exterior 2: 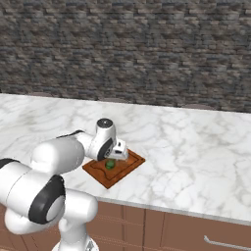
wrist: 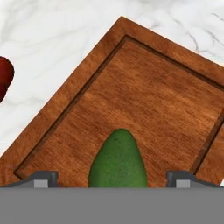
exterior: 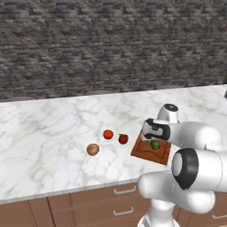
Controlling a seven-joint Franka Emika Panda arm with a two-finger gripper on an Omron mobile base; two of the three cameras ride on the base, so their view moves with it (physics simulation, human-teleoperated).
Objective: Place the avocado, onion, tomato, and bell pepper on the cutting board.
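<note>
Hand view — avocado [wrist: 118, 159] lying on cutting board [wrist: 144, 92], end effector [wrist: 113, 179] spread wide astride it, no writing readable

Avocado [wrist: 117, 159] bottom cut off; cutting board [exterior: 148, 153] partly behind arm.

A white marble tabletop [exterior: 53, 128] is stretching wide — grey veins running through it. Behind the tabletop, a dark stone-brick wall [exterior: 111, 44] is rising. Below the tabletop's front edge, brown wooden drawers [exterior: 88, 206] are showing silver handles [exterior: 124, 190].
</note>
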